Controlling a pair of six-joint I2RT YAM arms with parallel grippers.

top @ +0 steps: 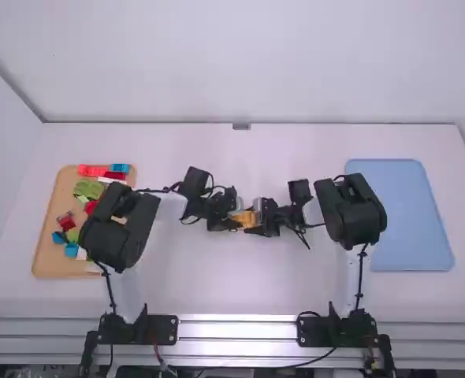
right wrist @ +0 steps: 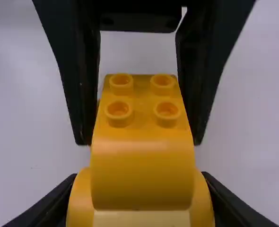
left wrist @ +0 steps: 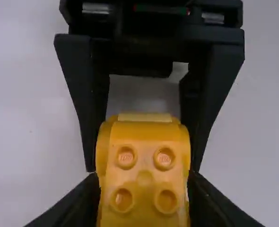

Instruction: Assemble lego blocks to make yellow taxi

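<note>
Near the middle of the worktop (top: pixel 240 293), the yellow blocks sat between my two hands, off the tray. Taking twelve as the far edge, my left hand (left wrist: pixel 143 177) was on their nine o'clock side, its fingers closed about the sides of the wider rounded yellow part (left wrist: pixel 145 158). From three o'clock my right hand (right wrist: pixel 139 174) had the studded yellow block (right wrist: pixel 80 196) pinched just as snugly, open only to its width. The studded block lay on top of the rounded part, touching it, though I couldn't tell whether the two were fully pressed home.

What worried me was the facing grips. If I pushed with one hand off line from the other, the stack could have twisted and popped apart, or the studs seated crooked. Curved sides gave little flat to hold, so a hard squeeze might have made a block slip out. Letting go with both hands too early could have dropped a loose joint. The wooden tray (top: pixel 50 256) of spare blocks lay toward nine, the blue tray (top: pixel 410 216) toward three.
</note>
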